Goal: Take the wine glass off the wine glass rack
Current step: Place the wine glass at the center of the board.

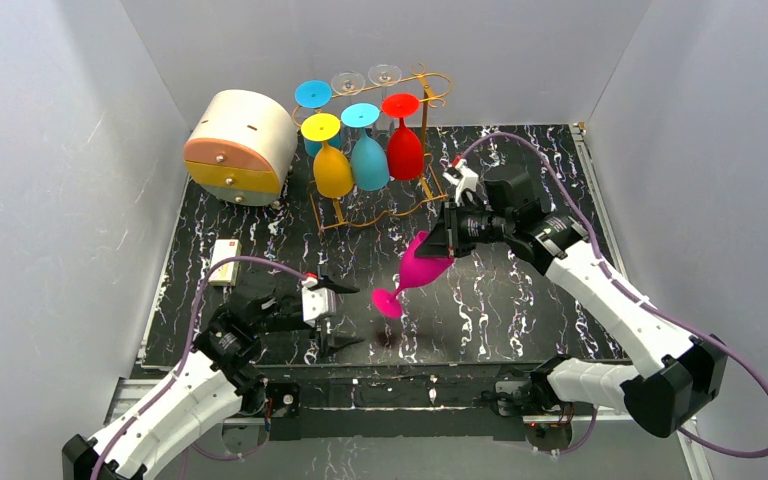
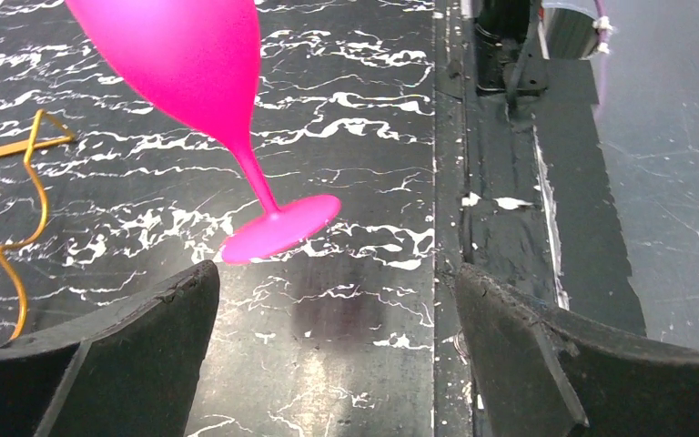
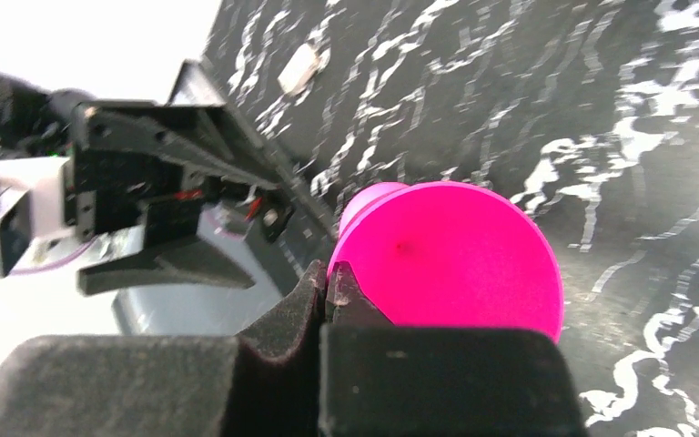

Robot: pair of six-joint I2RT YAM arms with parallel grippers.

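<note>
Pink wine glass (image 1: 422, 265) is seen off the wine glass rack (image 1: 422, 100), in front of it and toward the arm bases, tilted with the foot lowest and well above the black marbled table (image 1: 520, 300). It is pinched at the bowl rim by the right gripper (image 1: 442, 238), whose jaws are closed tight on the thin wall. The left gripper (image 1: 332, 315) is spread wide and holds nothing, further in front of the rack, with the glass foot just beyond its fingertips.

Risks are judged as follows:
- A slip or pivot is likely, since only a narrow rim pinch carries the tilted glass.
- The foot could be struck on the table if the glass is lowered at this angle.
- The foot could be knocked by the wide left jaws if they are advanced off line.
- The yellow (image 1: 332, 170), blue (image 1: 368, 162) and red (image 1: 404, 150) glasses hanging on the rack could be hit on a backward swing.

No brand or legible writing is found; a small white item (image 1: 225, 262) left of the rack is too small to be read.
</note>
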